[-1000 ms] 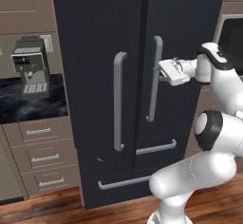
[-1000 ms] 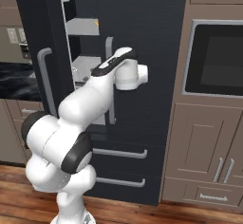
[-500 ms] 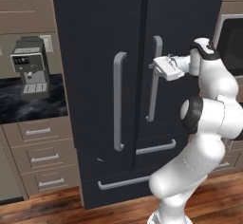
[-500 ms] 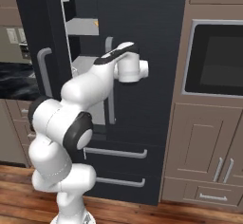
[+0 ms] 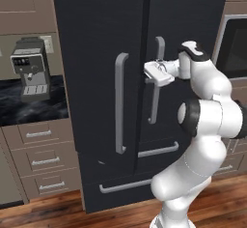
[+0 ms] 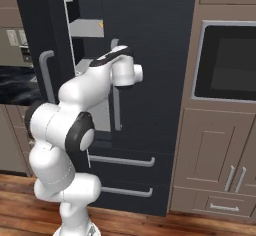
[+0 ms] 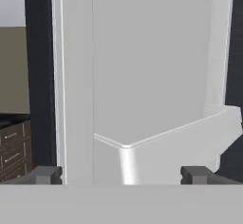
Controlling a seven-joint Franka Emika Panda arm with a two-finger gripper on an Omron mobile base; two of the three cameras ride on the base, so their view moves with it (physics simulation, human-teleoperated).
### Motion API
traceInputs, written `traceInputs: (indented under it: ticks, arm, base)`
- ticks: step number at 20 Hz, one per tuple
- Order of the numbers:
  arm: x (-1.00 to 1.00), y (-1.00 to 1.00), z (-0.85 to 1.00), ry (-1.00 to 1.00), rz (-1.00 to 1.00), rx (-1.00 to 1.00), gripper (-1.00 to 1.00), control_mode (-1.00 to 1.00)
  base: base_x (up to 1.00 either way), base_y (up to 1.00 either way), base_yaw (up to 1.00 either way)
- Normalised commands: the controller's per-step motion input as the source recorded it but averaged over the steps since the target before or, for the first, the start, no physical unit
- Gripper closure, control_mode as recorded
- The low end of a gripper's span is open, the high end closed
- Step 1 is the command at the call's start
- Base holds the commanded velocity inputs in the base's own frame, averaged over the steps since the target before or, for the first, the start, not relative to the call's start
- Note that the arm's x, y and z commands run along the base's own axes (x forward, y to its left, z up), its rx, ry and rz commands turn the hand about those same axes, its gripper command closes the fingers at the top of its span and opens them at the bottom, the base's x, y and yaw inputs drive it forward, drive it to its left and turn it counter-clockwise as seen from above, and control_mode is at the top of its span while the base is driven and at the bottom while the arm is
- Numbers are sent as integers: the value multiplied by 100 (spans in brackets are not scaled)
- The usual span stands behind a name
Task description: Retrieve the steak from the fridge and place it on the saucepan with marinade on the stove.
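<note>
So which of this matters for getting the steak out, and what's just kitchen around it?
For the job:
fridge, left door ajar
right door handle
gripper at the left door's open edge, jaws apart

Just around:
coffee machine
wall oven
counter drawers

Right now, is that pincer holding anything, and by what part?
Nothing is held: the pincer is open, its tips wide apart, facing the pale inside of the fridge door.
</note>
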Motion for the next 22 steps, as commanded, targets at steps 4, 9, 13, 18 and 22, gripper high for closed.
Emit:
traceInputs:
  ticks: [4, 9, 13, 18, 22]
  arm:
    - [-1, 68, -16, 0, 9, 0, -100, -100]
    - [-5, 67, -14, 0, 6, 0, -100, -100]
    - [-42, 92, -19, -1, 3, 0, -100, -100]
    - [-40, 100, -27, 0, 0, 0, -100, -100]
    - [-32, 100, -29, 0, 0, 0, -100, -100]
  base:
    - [0, 0, 0]
    - [0, 0, 0]
    - [0, 0, 0]
    - [0, 0, 0]
    - [0, 0, 0]
